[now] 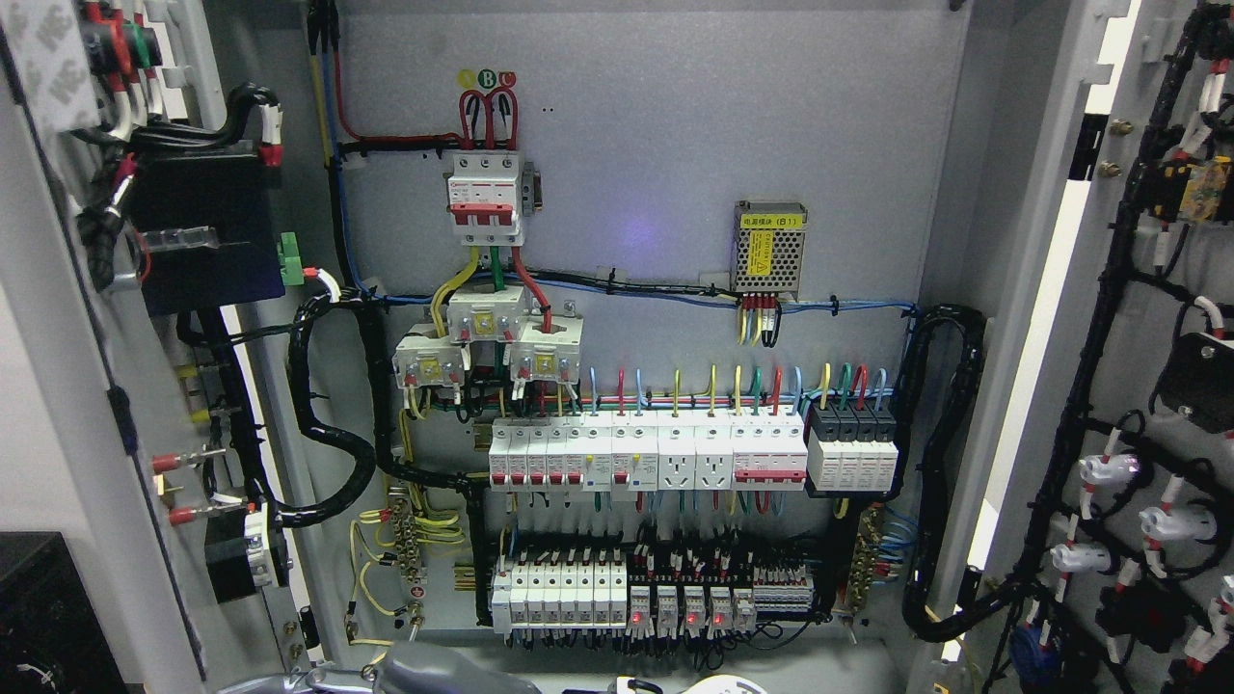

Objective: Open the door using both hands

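Both cabinet doors stand wide open. The left door (58, 366) is swung out at the left edge, with its inner wiring and a black module (202, 231) facing in. The right door (1157, 405) is swung out at the right and carries black cable looms and white lamp backs (1109, 472). A grey rounded part of my right arm (434, 670) shows at the bottom edge, left of the middle, below the cabinet's floor. Right of the middle, a small white curved part (723, 684) peeks over the bottom edge. The grey arm reaches to the left door, and the hands themselves are hidden.
The cabinet's back panel (675, 145) carries a red-and-white main breaker (487, 198), a mesh-covered power supply (769, 249), rows of breakers (646, 453) and relays (617, 593). Thick black conduits (950, 463) loop to each door. A black box (39, 617) sits at the lower left.
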{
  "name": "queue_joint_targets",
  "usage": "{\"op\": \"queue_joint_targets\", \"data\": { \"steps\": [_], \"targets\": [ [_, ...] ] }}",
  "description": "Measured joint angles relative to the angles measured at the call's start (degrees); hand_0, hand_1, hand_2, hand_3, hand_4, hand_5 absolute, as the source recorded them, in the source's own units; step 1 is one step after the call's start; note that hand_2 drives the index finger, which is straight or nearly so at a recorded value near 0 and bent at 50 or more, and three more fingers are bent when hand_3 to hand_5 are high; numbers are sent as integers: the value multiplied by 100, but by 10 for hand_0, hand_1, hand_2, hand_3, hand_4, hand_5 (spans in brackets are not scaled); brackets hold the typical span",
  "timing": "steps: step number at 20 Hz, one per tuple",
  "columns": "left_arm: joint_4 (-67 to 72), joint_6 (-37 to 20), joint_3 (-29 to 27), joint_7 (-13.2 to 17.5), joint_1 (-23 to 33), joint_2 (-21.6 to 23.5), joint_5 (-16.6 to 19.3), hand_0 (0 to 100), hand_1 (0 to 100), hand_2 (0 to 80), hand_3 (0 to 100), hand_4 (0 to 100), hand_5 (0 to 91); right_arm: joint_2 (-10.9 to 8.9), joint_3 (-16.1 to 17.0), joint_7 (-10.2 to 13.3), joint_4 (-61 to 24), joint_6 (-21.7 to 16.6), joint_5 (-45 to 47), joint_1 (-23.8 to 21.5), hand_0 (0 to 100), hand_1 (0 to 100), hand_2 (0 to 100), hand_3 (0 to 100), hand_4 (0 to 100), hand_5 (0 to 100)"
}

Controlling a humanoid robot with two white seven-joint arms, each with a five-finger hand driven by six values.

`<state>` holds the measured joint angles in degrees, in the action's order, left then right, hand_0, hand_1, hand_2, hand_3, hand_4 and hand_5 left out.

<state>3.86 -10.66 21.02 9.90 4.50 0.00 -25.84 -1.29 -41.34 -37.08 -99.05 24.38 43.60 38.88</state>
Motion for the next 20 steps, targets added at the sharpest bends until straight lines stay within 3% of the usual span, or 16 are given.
{"op": "queue_joint_targets", "data": {
  "steps": [9, 20],
  "targets": [
    [0, 0, 2, -1, -1, 0, 0, 0, 0, 0, 0, 0, 0, 139, -247, 14, 150, -459, -581, 26, 0, 0, 0, 0, 0, 0],
    [-1, 0, 4, 0, -1, 0, -2, 0, 0, 0, 0, 0, 0, 420, -456, 15, 416, -485, -797, 141, 0, 0, 0, 0, 0, 0]
  ]
}}
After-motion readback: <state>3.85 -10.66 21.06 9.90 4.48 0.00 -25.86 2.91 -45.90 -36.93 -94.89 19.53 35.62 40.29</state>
